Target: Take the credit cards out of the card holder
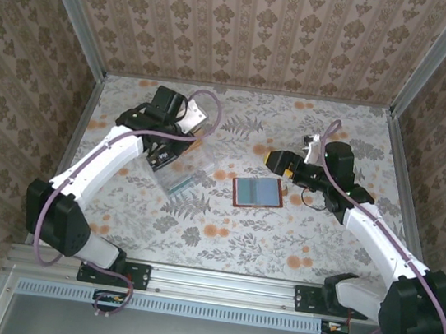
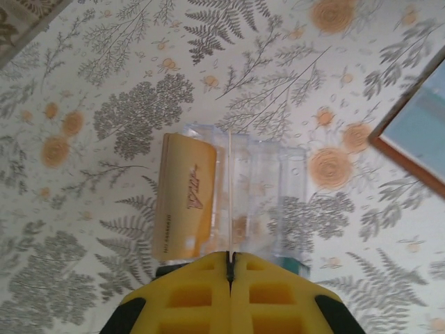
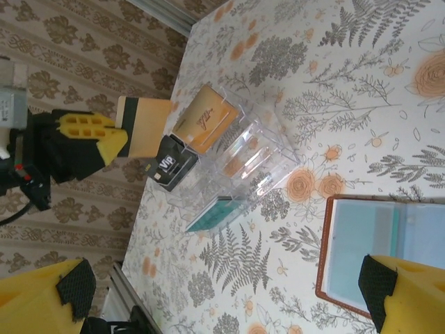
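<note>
open card holder (image 1: 257,193), reddish-brown rim, grey-blue inside. clear tray (image 3: 268,163) holds orange card (image 2: 182,198), black card (image 3: 172,163), teal card (image 3: 214,214). left end effector (image 2: 230,259) pinches tan card (image 3: 142,126); right end effector (image 1: 280,163) wide.

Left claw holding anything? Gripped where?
Yes. The left claw is shut on an orange-tan credit card, pinched by one edge, by the clear tray.
</note>
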Action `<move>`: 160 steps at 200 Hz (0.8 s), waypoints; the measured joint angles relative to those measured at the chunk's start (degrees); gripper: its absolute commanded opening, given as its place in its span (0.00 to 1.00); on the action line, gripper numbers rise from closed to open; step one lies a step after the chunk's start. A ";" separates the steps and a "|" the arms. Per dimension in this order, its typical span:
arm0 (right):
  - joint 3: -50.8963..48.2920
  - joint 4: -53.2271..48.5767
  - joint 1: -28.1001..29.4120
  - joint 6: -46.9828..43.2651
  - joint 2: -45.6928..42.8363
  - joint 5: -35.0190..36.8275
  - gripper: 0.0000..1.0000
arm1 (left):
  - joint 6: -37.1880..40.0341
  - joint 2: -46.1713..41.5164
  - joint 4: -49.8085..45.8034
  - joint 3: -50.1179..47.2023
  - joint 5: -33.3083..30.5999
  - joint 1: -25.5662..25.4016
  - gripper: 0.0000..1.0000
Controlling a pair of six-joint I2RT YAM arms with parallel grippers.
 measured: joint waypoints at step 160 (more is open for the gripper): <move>0.00 -0.70 0.15 -0.61 0.48 1.31 1.00 | 9.42 11.61 0.35 3.04 -0.92 3.04 0.00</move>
